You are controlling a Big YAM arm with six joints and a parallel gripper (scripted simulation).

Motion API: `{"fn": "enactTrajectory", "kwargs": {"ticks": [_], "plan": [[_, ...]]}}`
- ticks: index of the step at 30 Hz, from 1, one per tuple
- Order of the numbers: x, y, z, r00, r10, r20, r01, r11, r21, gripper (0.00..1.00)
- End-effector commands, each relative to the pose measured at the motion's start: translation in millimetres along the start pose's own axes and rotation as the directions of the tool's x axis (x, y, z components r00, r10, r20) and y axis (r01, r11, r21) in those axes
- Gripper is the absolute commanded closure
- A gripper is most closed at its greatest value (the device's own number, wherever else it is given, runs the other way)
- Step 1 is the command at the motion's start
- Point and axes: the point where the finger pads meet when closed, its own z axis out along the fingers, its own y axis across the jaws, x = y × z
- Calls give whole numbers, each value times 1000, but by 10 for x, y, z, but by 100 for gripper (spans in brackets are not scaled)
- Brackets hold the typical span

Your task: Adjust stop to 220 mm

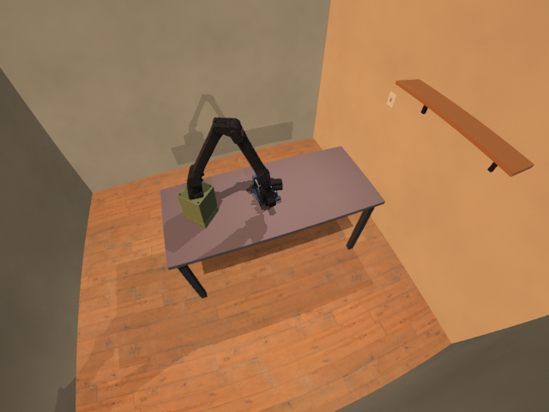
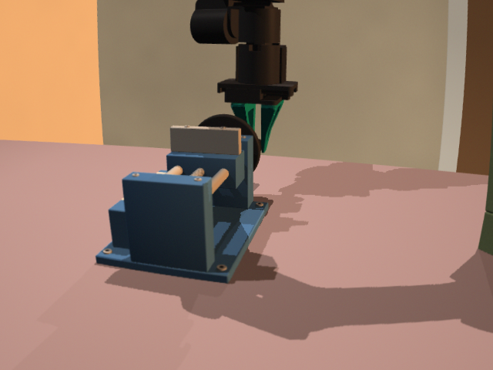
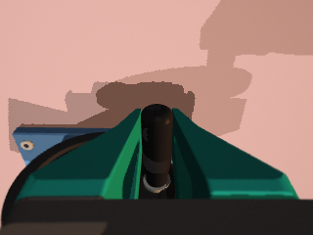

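The blue stop device [image 2: 169, 223] [image 3: 46, 141] stands on the table. Its carriage [image 2: 202, 163] bears a grey face plate [image 2: 205, 139] and sits on rods near the handwheel end. The black handwheel [image 2: 224, 116] [image 3: 12, 190] is behind the end block, partly hidden. My gripper [image 2: 258, 139] [image 3: 156, 118] points down at the wheel's rim, its green fingers on both sides of the level black crank handle [image 3: 156, 134], shut on it. In the exterior view the handle is at the right side of the wheel. No scale or reading can be seen.
The arm's olive-green base block [image 1: 195, 210] stands at the left end of the table [image 1: 319, 186]. A brown shelf [image 1: 465, 124] is on the orange wall. The device's end block [image 2: 167, 219] rises at the end away from the wheel.
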Motion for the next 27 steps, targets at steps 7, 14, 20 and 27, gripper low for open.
{"fn": "enactTrajectory", "kwargs": {"ticks": [7,14,20,27], "plan": [[-64,-66,248,1000,5,6,-5,1000,19,94],[-71,108,248,1000,12,8,-12,1000,14,94],[-44,239,311,1000,11,8,-11,1000,9,94],[-75,244,319,1000,14,9,-14,1000,9,94]]}}
